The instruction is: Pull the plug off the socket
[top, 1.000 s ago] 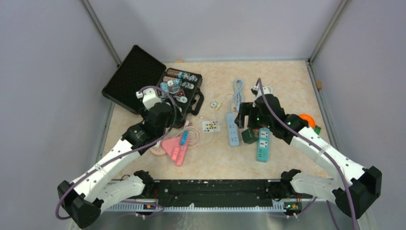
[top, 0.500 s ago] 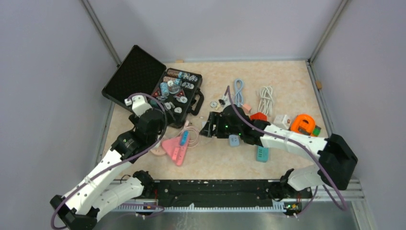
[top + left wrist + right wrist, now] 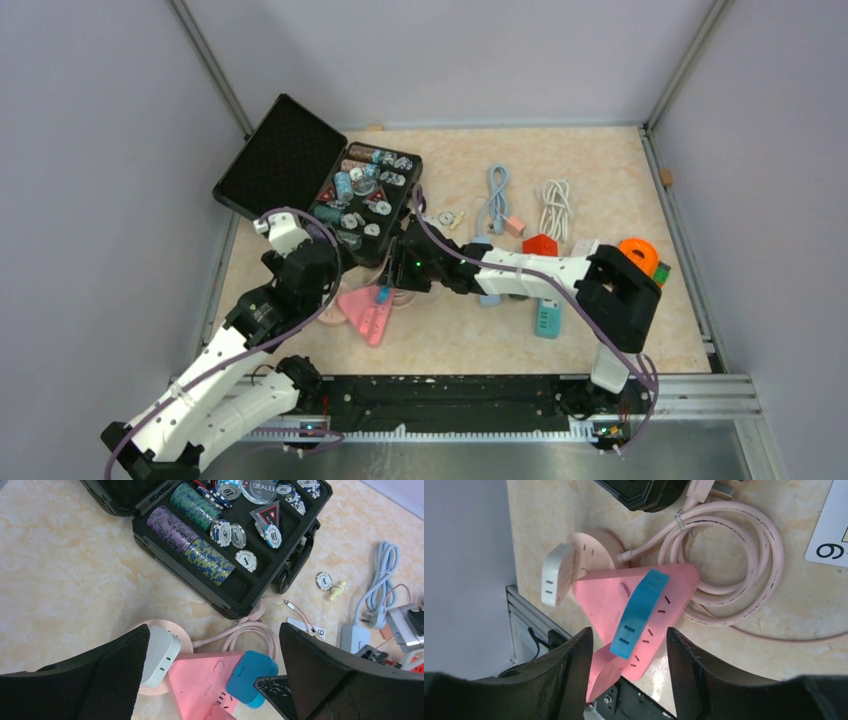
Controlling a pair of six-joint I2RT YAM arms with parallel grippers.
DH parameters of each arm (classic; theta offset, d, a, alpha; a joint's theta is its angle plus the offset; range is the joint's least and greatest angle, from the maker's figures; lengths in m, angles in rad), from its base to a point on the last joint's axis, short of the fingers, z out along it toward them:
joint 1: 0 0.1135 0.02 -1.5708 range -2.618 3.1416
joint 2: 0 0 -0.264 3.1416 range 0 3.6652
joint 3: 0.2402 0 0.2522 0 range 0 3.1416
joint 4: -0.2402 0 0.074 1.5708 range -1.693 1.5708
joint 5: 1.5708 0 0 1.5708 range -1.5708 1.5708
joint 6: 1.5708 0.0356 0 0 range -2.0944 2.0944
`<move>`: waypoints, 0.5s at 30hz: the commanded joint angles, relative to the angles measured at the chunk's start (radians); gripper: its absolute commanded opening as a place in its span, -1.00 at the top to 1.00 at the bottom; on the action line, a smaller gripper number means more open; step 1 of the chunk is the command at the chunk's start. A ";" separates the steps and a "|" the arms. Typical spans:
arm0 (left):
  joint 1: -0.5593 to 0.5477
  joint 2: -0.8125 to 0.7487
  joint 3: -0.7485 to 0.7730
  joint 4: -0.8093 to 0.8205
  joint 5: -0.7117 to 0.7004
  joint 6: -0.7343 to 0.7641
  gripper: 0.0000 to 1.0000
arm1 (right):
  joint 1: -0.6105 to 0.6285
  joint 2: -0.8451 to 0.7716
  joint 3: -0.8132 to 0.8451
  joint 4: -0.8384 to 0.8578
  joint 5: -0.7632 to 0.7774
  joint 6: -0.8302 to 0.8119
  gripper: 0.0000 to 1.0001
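A pink triangular socket (image 3: 368, 314) lies at the front left with a blue plug (image 3: 384, 293) in it. The left wrist view shows the socket (image 3: 200, 680) and plug (image 3: 250, 677), and so does the right wrist view, socket (image 3: 609, 600) and plug (image 3: 640, 612). My right gripper (image 3: 629, 630) is open, with a finger on each side of the blue plug, close but not closed on it; it reaches in from the right (image 3: 402, 275). My left gripper (image 3: 213, 626) is open and empty above the socket's far edge (image 3: 335, 268).
A white adapter (image 3: 555, 575) sits on a round pink socket (image 3: 596, 542) beside the triangular one. A coiled pink cable (image 3: 734, 565) lies behind. An open poker chip case (image 3: 300, 170) is at the back left. A teal power strip (image 3: 546, 318), cables (image 3: 555, 205) and an orange tape measure (image 3: 638, 255) lie to the right.
My right arm has swung left across the table from the power strips to the pink socket. My left arm has drawn back a little to the left.
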 commanded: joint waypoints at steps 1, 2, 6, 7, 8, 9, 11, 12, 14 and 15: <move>0.006 -0.008 -0.012 -0.005 0.001 0.000 -0.97 | 0.011 0.044 0.065 -0.011 0.014 0.002 0.04; 0.006 -0.008 -0.011 -0.007 0.002 0.000 -0.97 | 0.011 0.050 0.072 -0.017 0.018 -0.001 0.13; 0.006 -0.005 -0.009 -0.009 0.005 0.003 -0.97 | 0.011 0.059 0.100 -0.078 0.039 -0.023 0.48; 0.006 -0.004 -0.010 -0.007 0.009 0.003 -0.97 | 0.010 0.054 0.100 -0.091 0.047 -0.027 0.58; 0.006 -0.002 -0.010 -0.001 0.014 0.006 -0.97 | 0.011 0.047 0.096 -0.101 0.055 -0.033 0.68; 0.006 0.001 -0.011 0.007 0.023 0.017 -0.97 | 0.011 0.038 0.092 -0.113 0.063 -0.040 0.77; 0.006 0.008 -0.017 0.036 0.042 0.049 -0.97 | 0.007 0.020 0.084 -0.141 0.084 -0.062 0.93; 0.006 0.012 -0.020 0.052 0.052 0.062 -0.97 | 0.003 0.009 0.078 -0.162 0.094 -0.072 0.99; 0.005 0.022 -0.027 0.082 0.086 0.086 -0.97 | -0.015 -0.014 0.055 -0.177 0.085 -0.105 1.00; 0.006 0.027 -0.032 0.098 0.107 0.096 -0.97 | -0.022 -0.024 0.047 -0.193 0.083 -0.117 1.00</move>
